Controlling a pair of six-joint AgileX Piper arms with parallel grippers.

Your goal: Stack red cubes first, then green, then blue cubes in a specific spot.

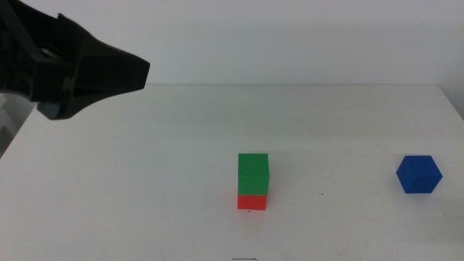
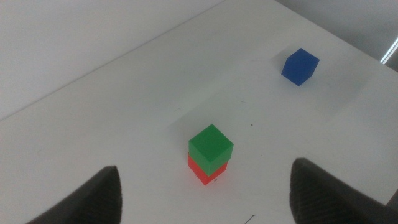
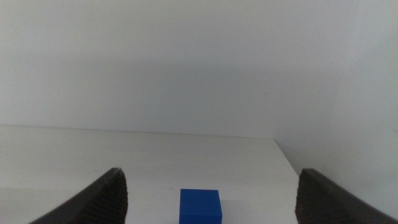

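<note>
Near the middle of the white desk (image 1: 145, 181): green cube (image 1: 253, 174) stacked squarely on red cube (image 1: 251, 201), touching, upright. Well apart to the right, alone on the desk: blue cube (image 1: 418, 174), turned corner-on. High at the upper left of the middle view, away from the stack: left claw (image 1: 109, 72), dark, holding nothing; jaws spread wide in its wrist view, stack between and beyond them. Right claw (image 3: 208, 199) out of the middle view, jaws wide apart, empty, blue cube just ahead between them.
</note>
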